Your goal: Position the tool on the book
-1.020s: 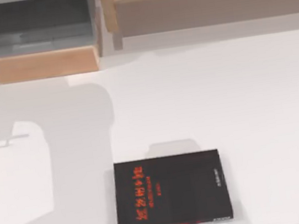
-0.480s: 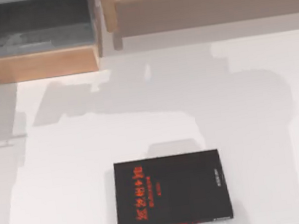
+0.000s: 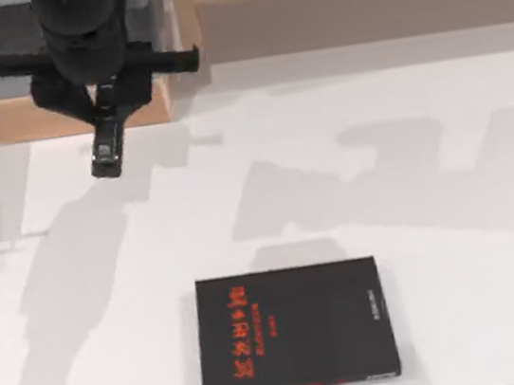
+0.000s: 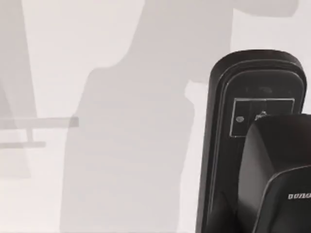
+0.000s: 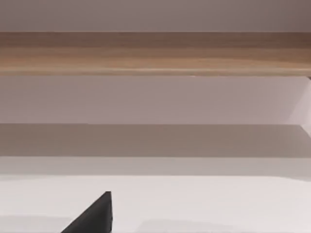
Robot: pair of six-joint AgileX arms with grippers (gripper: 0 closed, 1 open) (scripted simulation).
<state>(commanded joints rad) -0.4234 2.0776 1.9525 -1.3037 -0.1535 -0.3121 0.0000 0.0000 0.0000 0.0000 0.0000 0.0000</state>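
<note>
Tool in our grip, book waiting.

Our left gripper (image 3: 102,128) hangs over the table's (image 3: 423,150) far left, by the wooden drawer unit (image 3: 73,108), clenched on the tool (image 3: 105,149), whose free end pokes out toward the book (image 3: 293,328). The book lies flat, well apart, near the front edge. Pickup looks done; the carry across and the set-down remain.

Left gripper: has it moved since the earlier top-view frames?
Yes. The left gripper, holding the tool, has come into the top view at the far left, by the wooden drawer. The book lies unmoved.
</note>
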